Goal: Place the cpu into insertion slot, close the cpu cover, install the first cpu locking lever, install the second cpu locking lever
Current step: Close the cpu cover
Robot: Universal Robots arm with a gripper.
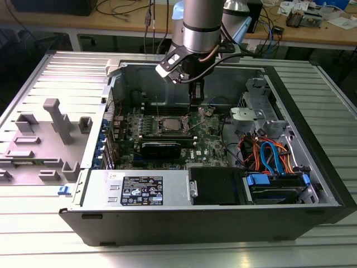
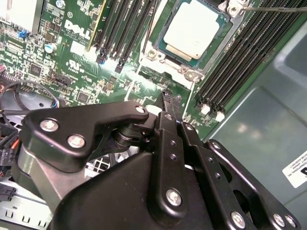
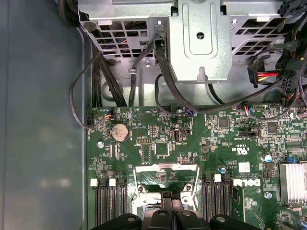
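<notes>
At the exterior view's left, grey plastic holders [image 1: 60,124] stand on the ribbed table [image 1: 33,234] beside the open computer case [image 1: 223,223]. Inside the case lies the green board [image 1: 215,142]. Toward its middle sits the socket [image 1: 167,124], with long black memory slots [image 3: 103,206] on either side. In the second wrist view the chip [image 2: 194,29] lies flat and square inside the socket's silvery rim, so the first step looks done. The cover [image 3: 166,168] appears in the first wrist view as a silvery frame just ahead of the fingertips. Bare green board, not the chip, shows through its window, so I judge it swung open and not yet folded down, though the angle leaves some doubt. A thin metal lever [image 2: 273,6] juts out from a corner of the socket and looks unlatched, so both locking steps seem left to do. Just to the right of the socket in the exterior view, the claw [image 1: 195,101] reaches down from the arm to the board at the socket's edge, near the cover. Its two fingers are pressed together with nothing seen between them. Whether a fingertip touches the cover I cannot tell. Further right sit a metal drive bay [image 1: 248,116] and a tangle of orange and blue cables [image 1: 268,153], well apart from the work.
</notes>
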